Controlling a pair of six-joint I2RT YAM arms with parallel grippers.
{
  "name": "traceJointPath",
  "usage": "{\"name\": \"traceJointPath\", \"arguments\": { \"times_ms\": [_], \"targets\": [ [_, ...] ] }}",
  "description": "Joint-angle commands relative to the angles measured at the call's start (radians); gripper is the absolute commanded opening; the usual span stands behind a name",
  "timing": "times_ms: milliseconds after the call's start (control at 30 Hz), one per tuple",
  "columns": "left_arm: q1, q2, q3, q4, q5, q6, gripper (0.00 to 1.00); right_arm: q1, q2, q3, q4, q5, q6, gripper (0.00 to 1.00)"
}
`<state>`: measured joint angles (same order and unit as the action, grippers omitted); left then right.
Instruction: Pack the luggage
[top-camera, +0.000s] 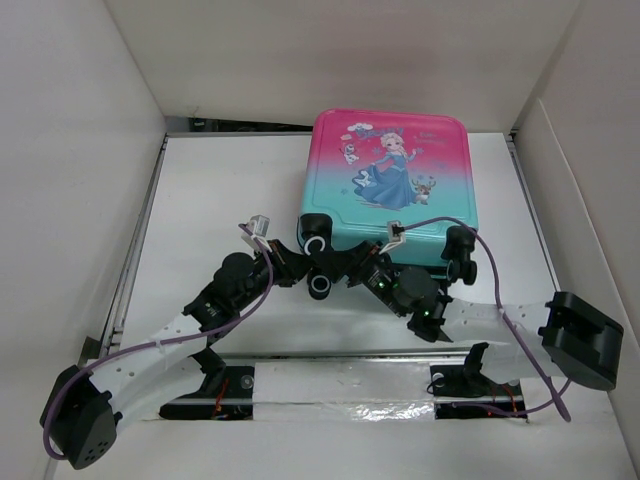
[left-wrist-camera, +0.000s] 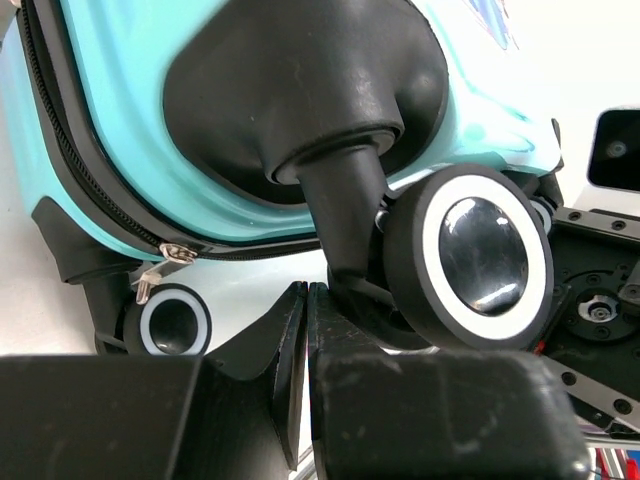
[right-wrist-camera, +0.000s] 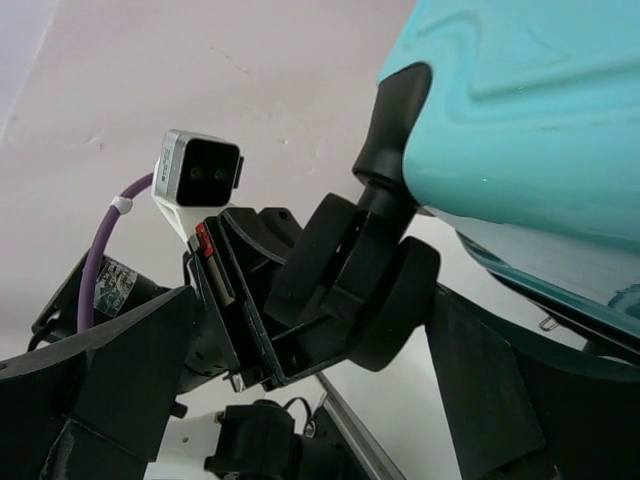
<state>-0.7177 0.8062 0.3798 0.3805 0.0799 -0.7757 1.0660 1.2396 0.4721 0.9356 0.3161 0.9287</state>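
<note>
The luggage (top-camera: 390, 175) lies flat and zipped shut at the back of the table, its pink-to-teal shell and princess print facing up. Its black front-left wheels (top-camera: 320, 284) point toward the arms. My left gripper (top-camera: 300, 265) is shut with nothing between its fingers; in the left wrist view its tips (left-wrist-camera: 305, 292) sit just under a white-ringed wheel (left-wrist-camera: 485, 255) and its black mount. The zipper pull (left-wrist-camera: 165, 255) hangs left of them. My right gripper (top-camera: 352, 268) is open, its fingers (right-wrist-camera: 130, 370) spread either side of a black wheel (right-wrist-camera: 350, 270) without touching it.
White walls (top-camera: 80, 150) box in the table on three sides. A metal rail (top-camera: 330, 352) runs along the near edge by the arm bases. The two wrists crowd together at the suitcase's front-left corner; the left wrist's camera (right-wrist-camera: 198, 175) shows close in the right wrist view.
</note>
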Motion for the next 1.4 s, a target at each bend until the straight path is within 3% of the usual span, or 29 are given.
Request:
{"name": "traceJointPath", "arguments": {
  "times_ms": [0,200,367,533,767,1233,1367],
  "targets": [
    [0.003,-0.01,-0.009,0.098,0.026,-0.005,0.01,-0.028,0.035,0.054,0.035,-0.029,0.015,1.0],
    [0.003,-0.012,-0.018,0.103,0.026,-0.005,0.01,-0.038,0.092,0.072,0.039,-0.038,0.038,1.0],
    [0.003,-0.019,-0.03,0.101,0.02,0.003,0.01,-0.058,0.116,0.086,0.034,-0.032,0.044,0.91],
    [0.003,-0.033,-0.038,0.064,-0.029,0.036,0.0,-0.069,0.113,0.092,0.016,-0.038,0.036,0.91],
    [0.003,-0.065,-0.042,0.05,-0.103,0.059,0.0,-0.087,0.035,0.137,-0.196,-0.04,0.01,0.91],
    [0.003,-0.084,-0.076,0.08,-0.114,0.059,0.0,-0.106,0.063,0.201,-0.167,-0.035,0.022,0.63],
    [0.003,-0.11,-0.097,0.057,-0.158,0.078,0.0,-0.115,0.084,0.209,-0.207,-0.055,0.027,0.68]
  ]
}}
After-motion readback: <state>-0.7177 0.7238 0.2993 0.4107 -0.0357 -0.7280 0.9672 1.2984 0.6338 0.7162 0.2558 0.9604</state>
